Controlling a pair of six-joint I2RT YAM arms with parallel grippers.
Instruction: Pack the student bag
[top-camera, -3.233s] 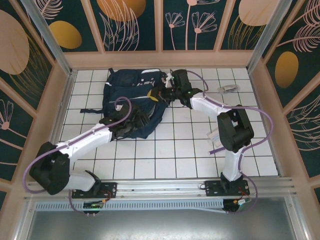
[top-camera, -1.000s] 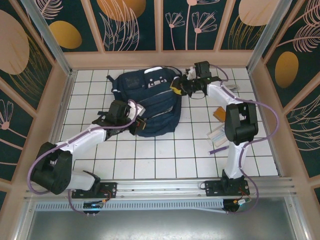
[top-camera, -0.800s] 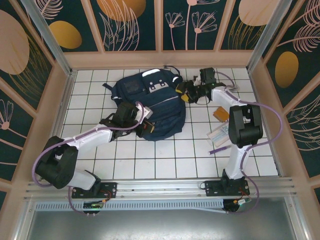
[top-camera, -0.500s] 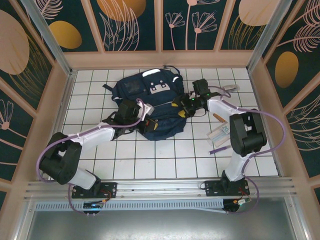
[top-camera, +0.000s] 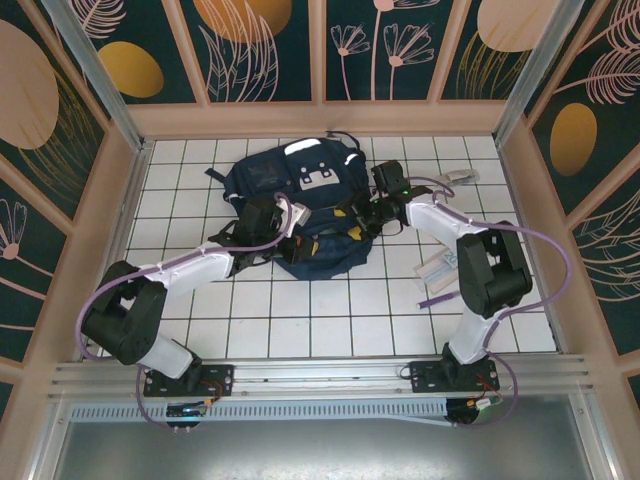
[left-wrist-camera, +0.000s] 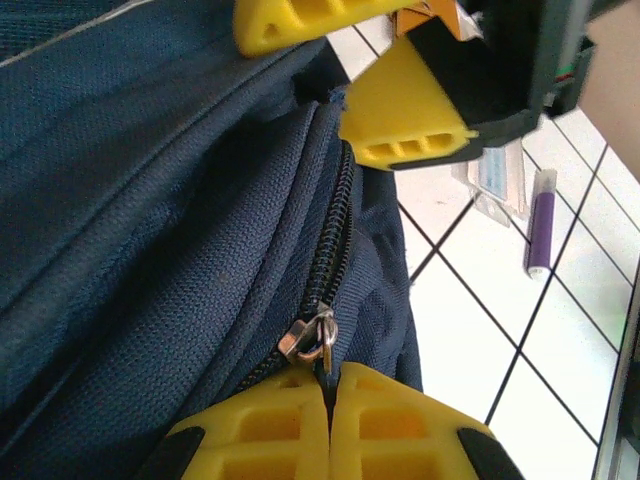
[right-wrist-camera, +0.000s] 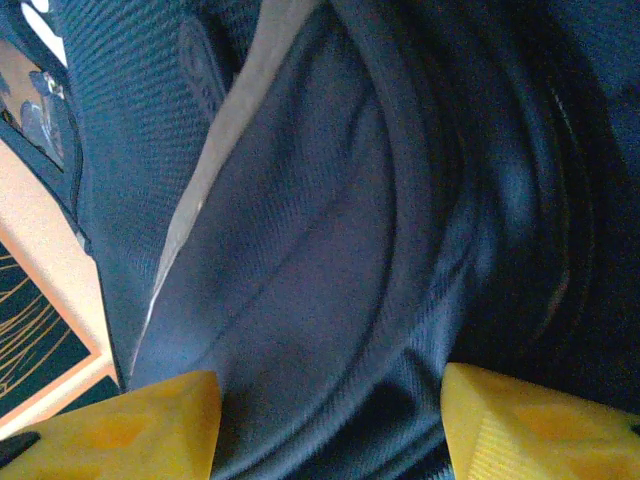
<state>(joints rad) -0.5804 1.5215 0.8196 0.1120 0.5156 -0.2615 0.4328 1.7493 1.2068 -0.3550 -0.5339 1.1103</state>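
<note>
The student bag (top-camera: 300, 195), a navy backpack with white stripes and pale buckle patches, lies in the middle of the tiled table. My left gripper (top-camera: 290, 247) is at its near edge. In the left wrist view this gripper (left-wrist-camera: 328, 375) is shut on the metal zipper pull (left-wrist-camera: 322, 340) of a closed zip. My right gripper (top-camera: 357, 222) is at the bag's right side, its yellow fingers (left-wrist-camera: 410, 120) just beyond the zip's far end. In the right wrist view it (right-wrist-camera: 330, 420) stands open, with bag fabric (right-wrist-camera: 330, 250) bulging between the jaws.
To the right of the bag lie a clear packet (top-camera: 437, 265), a purple pen (top-camera: 432, 298) and a small silvery item (top-camera: 458, 177) near the back right. Wooden walls ring the table. The tiles in front of the bag are bare.
The bag has shifted right. My left gripper followed it, staying shut. My right gripper came down from the bag's far right corner to its right side and opened wider.
</note>
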